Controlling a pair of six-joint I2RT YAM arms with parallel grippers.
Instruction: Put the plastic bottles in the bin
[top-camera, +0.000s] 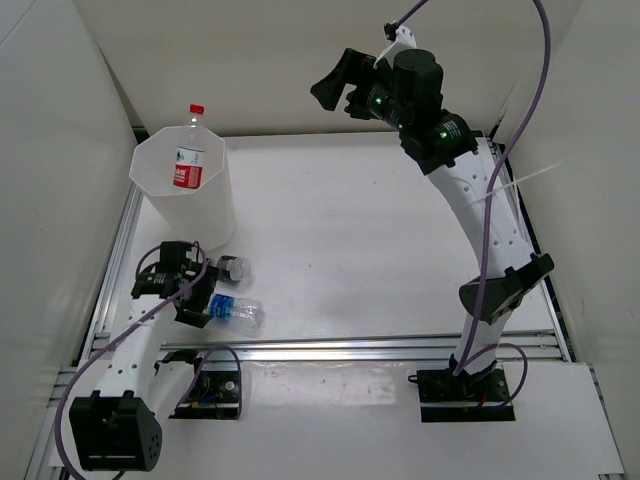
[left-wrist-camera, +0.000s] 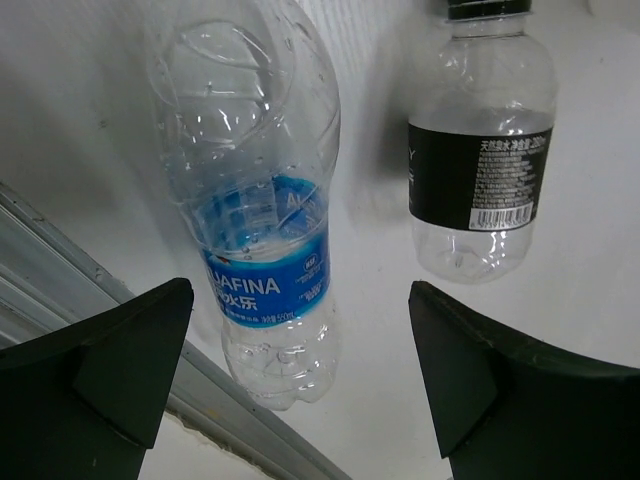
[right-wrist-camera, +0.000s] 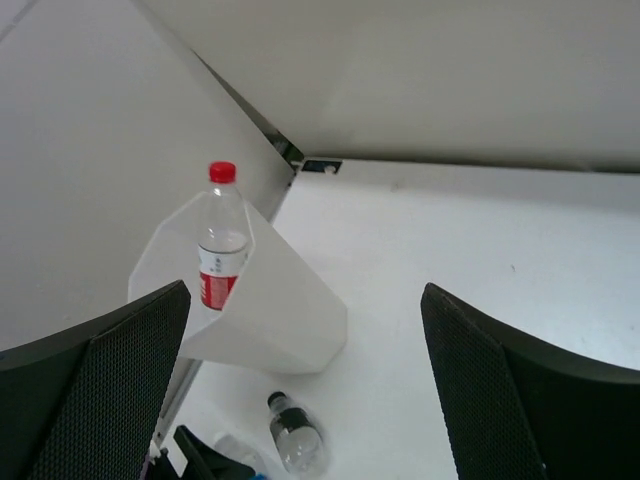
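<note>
The white bin (top-camera: 212, 214) stands at the far left, with the red-capped bottle (top-camera: 189, 152) upright inside it; both show in the right wrist view, bin (right-wrist-camera: 285, 310) and bottle (right-wrist-camera: 221, 245). The blue-labelled bottle (top-camera: 236, 311) and the black-capped bottle (top-camera: 233, 268) lie on the table in front of the bin. My left gripper (top-camera: 208, 295) is open just above the blue-labelled bottle (left-wrist-camera: 262, 230), whose base lies between the jaws (left-wrist-camera: 300, 300); the black-capped bottle (left-wrist-camera: 482, 160) lies to its right. My right gripper (top-camera: 340, 92) is open, empty and raised at the back (right-wrist-camera: 302, 295). The unlabelled bottle is out of view.
An aluminium rail (top-camera: 350, 346) runs along the table's near edge, close beside the blue-labelled bottle's base (left-wrist-camera: 70, 260). White enclosure walls (top-camera: 60, 150) stand at the left, back and right. The right arm (top-camera: 480, 215) arches over the table's right side.
</note>
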